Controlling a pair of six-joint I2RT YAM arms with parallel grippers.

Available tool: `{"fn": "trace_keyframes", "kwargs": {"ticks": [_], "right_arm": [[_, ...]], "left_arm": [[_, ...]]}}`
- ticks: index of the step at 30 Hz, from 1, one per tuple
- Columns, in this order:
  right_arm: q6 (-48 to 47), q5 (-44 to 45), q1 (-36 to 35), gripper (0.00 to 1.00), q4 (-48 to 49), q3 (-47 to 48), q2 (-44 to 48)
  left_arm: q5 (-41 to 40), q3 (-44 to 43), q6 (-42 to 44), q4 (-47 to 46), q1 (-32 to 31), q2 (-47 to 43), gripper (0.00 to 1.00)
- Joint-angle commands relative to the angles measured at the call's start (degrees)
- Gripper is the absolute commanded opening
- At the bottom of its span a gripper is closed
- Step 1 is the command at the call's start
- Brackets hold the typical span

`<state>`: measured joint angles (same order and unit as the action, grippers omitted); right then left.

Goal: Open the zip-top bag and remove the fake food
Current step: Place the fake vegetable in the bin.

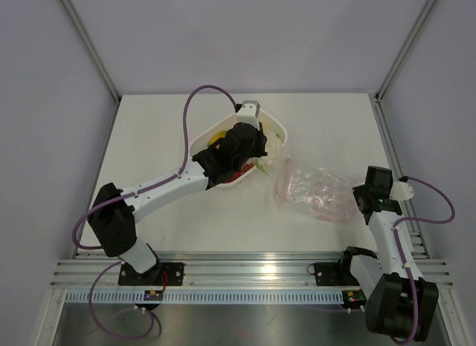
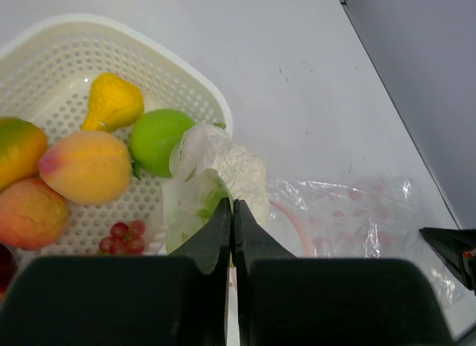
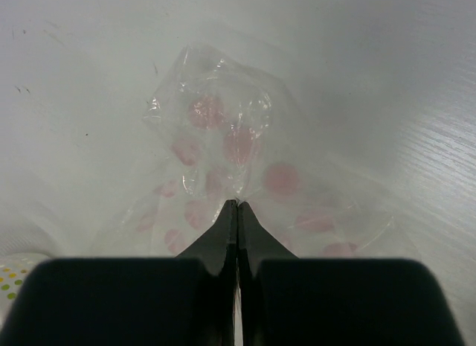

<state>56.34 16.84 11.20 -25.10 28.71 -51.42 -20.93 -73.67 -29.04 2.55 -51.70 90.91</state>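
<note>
The zip-top bag lies crumpled on the white table right of centre, clear with pink spots, and looks empty. My right gripper is shut on its near right edge; the plastic puckers at the tips. My left gripper is shut over the basket's right rim, pinching a pale green-white leafy piece of the fake food. The white perforated basket holds a green apple, a yellow pear, a peach and red grapes.
The basket sits at the table's middle back, mostly under my left arm. The bag's pinkish zip strip curves just right of the basket. Grey enclosure walls ring the table; an aluminium rail runs along the near edge.
</note>
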Motion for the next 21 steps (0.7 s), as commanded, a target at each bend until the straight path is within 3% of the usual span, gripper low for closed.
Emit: {"fn": "trace_keyframes", "kwargs": {"ticks": [1,21], "right_arm": [[-0.5,-0.5,0.0,0.00,1.8,1.7,0.3],[-1.1,-0.3,0.0,0.00,1.7,2.1,0.4]], "left_arm": [[-4.4,-4.3,3.1,1.6,0.9,-1.8,0.00],[5.1,-6.5,1.3,8.9,15.1,-1.0,0.04]]}}
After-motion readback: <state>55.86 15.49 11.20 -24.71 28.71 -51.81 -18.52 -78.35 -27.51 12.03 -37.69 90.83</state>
